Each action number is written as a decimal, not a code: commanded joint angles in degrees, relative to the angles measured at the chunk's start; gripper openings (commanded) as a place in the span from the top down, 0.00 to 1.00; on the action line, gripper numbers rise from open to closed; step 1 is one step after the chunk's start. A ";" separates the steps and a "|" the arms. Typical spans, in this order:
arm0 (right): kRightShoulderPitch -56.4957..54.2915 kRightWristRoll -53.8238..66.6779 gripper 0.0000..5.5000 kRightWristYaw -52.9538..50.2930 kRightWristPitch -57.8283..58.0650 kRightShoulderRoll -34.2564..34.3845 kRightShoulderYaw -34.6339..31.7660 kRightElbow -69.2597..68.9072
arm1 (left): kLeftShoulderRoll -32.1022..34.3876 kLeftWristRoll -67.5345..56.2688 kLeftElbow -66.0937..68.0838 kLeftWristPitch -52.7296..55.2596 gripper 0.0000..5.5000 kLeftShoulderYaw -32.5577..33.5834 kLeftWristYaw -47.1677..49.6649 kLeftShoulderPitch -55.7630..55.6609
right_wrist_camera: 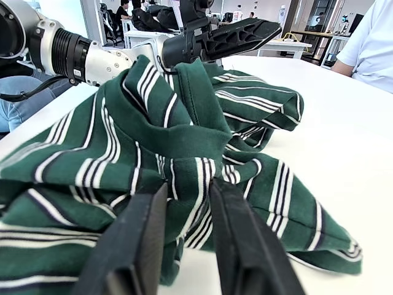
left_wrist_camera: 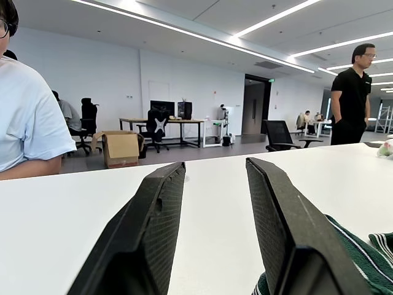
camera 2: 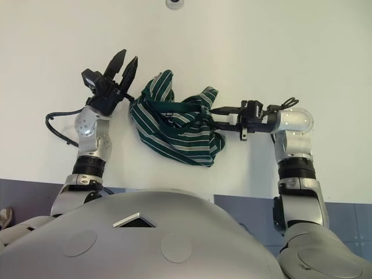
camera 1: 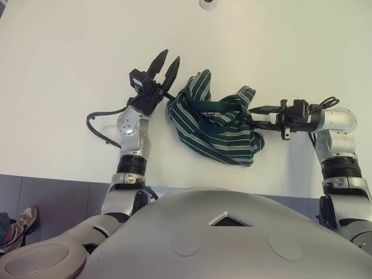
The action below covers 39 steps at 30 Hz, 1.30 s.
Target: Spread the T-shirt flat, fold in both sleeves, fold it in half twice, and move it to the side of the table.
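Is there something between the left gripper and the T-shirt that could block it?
Nothing visible does. The open left gripper is close beside the left edge of the crumpled T-shirt, which lies on the white table.

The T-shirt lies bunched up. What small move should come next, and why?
Probably bring the open left gripper down onto the T-shirt edge and grip: it sits empty beside the crumpled heap, while the right gripper is at the opposite edge.

The right gripper [right_wrist_camera: 187, 184], fingers parted, straddles a fold of the shirt [right_wrist_camera: 184, 123]; at its twelve o'clock, the left gripper [right_wrist_camera: 270, 29].
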 commanded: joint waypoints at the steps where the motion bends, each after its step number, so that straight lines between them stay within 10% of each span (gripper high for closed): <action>1: -0.08 0.31 0.89 0.02 0.37 -0.66 -0.50 -1.33 | 0.15 0.35 0.18 0.61 0.67 -0.24 0.55 -0.24; 14: -1.54 1.53 1.00 -2.27 0.46 0.13 -1.92 -3.11 | -0.03 0.48 0.53 0.52 0.67 -0.34 0.66 -0.51; 24: -23.63 -8.86 1.00 -34.91 -1.88 2.75 -8.10 -0.13 | -0.05 0.39 -0.21 0.31 0.67 -0.64 1.48 -0.17; 39: 6.69 -10.40 1.00 -18.13 -8.62 -16.80 -7.97 -21.62 | 0.17 -0.08 -2.73 1.48 0.67 -0.99 1.57 1.14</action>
